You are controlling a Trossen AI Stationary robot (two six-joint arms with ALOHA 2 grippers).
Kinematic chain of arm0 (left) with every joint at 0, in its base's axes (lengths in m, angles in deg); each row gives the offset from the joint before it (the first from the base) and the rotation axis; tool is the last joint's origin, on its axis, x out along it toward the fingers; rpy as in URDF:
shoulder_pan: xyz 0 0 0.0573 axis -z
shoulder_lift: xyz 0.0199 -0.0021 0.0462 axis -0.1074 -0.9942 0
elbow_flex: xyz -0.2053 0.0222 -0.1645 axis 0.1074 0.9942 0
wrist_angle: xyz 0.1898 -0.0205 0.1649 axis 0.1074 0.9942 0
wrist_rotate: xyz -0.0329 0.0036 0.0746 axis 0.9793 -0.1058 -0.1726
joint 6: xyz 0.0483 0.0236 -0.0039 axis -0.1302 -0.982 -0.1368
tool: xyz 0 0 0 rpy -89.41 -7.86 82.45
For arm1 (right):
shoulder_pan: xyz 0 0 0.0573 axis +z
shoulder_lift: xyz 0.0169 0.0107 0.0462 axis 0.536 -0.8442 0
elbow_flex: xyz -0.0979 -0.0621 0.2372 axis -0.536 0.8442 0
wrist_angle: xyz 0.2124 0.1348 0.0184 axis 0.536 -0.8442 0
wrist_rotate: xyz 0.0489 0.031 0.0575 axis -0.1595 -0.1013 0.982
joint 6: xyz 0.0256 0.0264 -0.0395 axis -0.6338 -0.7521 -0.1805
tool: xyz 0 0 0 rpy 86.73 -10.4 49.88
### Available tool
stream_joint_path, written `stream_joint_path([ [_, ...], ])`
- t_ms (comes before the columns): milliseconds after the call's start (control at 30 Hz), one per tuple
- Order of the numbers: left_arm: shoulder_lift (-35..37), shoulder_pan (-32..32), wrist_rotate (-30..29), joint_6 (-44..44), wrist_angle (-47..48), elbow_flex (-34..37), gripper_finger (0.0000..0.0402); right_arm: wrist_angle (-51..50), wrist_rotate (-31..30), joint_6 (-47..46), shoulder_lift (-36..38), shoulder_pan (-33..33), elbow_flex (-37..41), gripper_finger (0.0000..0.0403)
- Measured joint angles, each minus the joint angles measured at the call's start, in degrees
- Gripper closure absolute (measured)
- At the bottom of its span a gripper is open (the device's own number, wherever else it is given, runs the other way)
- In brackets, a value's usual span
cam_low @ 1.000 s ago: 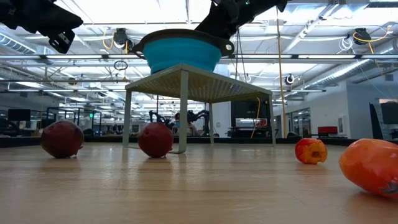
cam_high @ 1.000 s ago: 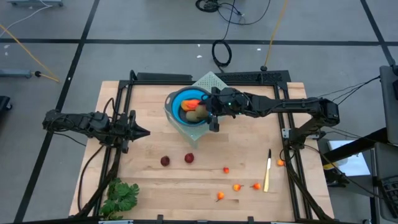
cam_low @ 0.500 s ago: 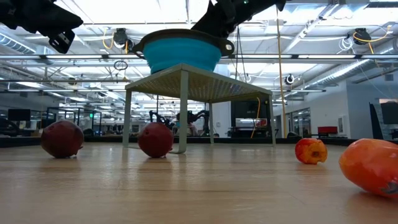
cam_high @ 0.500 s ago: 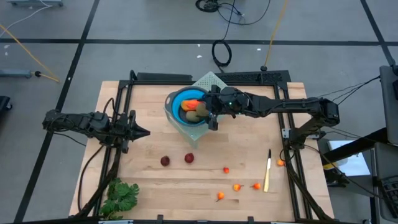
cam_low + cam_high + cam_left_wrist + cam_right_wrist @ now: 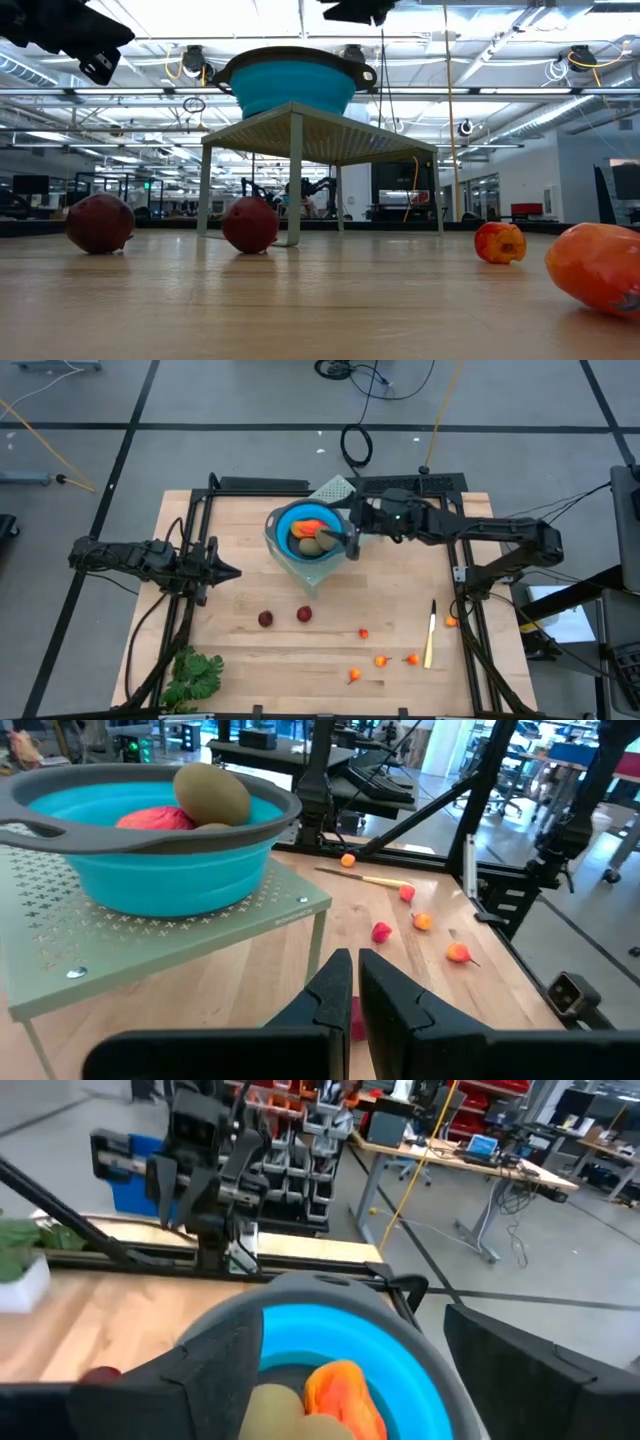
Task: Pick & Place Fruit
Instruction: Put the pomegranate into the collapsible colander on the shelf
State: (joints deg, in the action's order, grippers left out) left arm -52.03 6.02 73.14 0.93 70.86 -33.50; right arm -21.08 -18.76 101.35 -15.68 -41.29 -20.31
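A blue bowl (image 5: 283,525) stands on a pale-green perforated stand (image 5: 338,488). In it lie a red-orange piece (image 5: 311,526) and olive-brown ovals (image 5: 311,544). Two dark-red balls (image 5: 265,619) (image 5: 304,614) and several tiny orange-red pieces (image 5: 381,660) rest on the wooden table. My right gripper (image 5: 348,540) hovers open above the bowl's right rim, and in its wrist view the fingers (image 5: 210,1365) stand wide apart over the bowl (image 5: 400,1350). My left gripper (image 5: 228,572) waits shut, left of the bowl and off the table top.
A knife with a yellow handle (image 5: 430,633) lies near the table's right side. A leafy green bunch (image 5: 193,675) sits at the near left corner. Black frame rails (image 5: 200,530) run along the table's left, right and far sides. Bare wood lies between the stand and the balls.
My right gripper has risen from the bowl's right rim. In the low view it has gone up almost out of the picture. The fruit in the bowl and on the table has stayed put.
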Motion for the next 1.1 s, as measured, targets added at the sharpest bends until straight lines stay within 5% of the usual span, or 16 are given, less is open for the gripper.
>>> stream_joint_path([
  [267,0.0,0.0,-0.7,-0.9,-0.1,0.0,0.0380,-4.0,0.1,-3.6,3.2,0.2,0.0,0.0164],
  [967,0.0,0.0,-0.7,-1.2,0.0,0.0,0.0380,-11.0,0.2,-6.2,8.9,4.6,1.9,0.0393],
  [1100,0.0,0.0,-0.7,-1.1,0.0,0.0,0.0380,-10.7,-0.1,-8.8,11.3,5.7,4.7,0.0396],
])
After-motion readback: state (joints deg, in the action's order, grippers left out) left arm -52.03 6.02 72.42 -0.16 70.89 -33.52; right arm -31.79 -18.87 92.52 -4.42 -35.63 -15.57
